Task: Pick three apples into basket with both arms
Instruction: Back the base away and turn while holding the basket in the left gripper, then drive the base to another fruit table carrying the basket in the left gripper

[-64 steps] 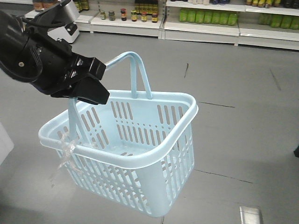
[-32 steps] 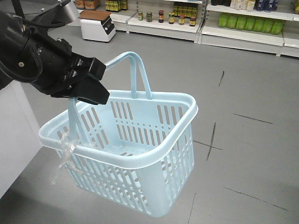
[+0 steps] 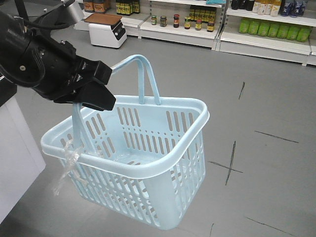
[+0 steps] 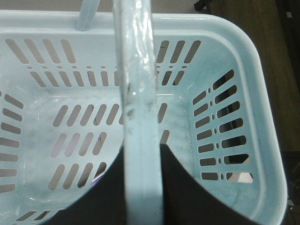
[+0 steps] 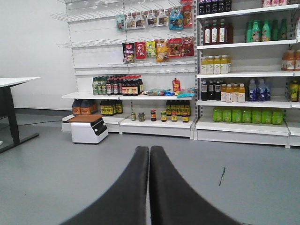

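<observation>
The pale blue basket (image 3: 192,106) hangs in the air over the grey floor, tilted slightly, and nothing lies inside it. My left gripper (image 3: 94,91) is shut on the hoop handle (image 3: 79,121); its far part stands upright behind the gripper. In the left wrist view the handle (image 4: 138,93) runs between the black fingers of the left gripper (image 4: 143,187), above the basket's slotted wall (image 4: 225,117). A scrap of clear plastic (image 3: 69,158) dangles from the rim. My right gripper (image 5: 149,154) is shut on nothing and points at the shelves. The apples are out of view.
Store shelves (image 3: 197,19) with jars and bottles line the back. A white box-shaped appliance (image 3: 106,30) sits on the floor before them. A white counter (image 3: 12,148) stands close at the left. In the right wrist view a white table (image 5: 14,82) stands at the left.
The background has slid right: shelves and the white appliance moved across the view, and the white counter has come in at the left. Basket and left gripper keep their place in frame.
</observation>
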Controlling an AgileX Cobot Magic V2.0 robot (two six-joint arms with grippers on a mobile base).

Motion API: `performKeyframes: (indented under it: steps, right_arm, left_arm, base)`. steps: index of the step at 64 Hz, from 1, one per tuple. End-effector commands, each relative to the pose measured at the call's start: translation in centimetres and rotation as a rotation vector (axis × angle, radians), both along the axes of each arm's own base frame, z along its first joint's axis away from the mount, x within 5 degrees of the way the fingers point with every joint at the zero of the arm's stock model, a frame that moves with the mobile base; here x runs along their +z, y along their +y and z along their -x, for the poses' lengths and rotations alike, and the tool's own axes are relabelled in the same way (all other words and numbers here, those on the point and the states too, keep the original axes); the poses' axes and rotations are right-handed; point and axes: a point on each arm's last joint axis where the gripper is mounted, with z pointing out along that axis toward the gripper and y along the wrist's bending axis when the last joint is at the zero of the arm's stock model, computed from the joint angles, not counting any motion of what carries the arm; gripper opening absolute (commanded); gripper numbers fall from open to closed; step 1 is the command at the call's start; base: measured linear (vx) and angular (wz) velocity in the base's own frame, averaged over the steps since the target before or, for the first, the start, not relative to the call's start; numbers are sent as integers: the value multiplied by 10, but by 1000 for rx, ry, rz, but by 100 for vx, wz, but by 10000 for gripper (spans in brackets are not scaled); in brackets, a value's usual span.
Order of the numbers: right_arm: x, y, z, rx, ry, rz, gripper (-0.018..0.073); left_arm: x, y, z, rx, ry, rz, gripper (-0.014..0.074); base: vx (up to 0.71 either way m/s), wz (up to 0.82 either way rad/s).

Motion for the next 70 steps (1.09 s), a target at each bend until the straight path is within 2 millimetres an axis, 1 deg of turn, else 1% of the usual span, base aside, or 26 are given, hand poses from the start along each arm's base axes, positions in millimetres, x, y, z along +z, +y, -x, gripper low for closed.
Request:
performKeyframes:
  steps: [1, 31, 70]
  right_arm:
    - [2, 0, 1, 1, -69, 17, -4]
    - [2, 0, 1, 1, -69, 17, -4]
    - [2, 0, 1, 1, -69, 17, -4]
  left_arm:
    - [23, 0, 13, -1, -53, 89, -8]
    - [23, 0, 13, -1, -53, 89, -8]
    - [23, 0, 13, -1, -53, 89, -8]
  base:
    - [23, -3]
    - [25, -14]
    - [25, -33]
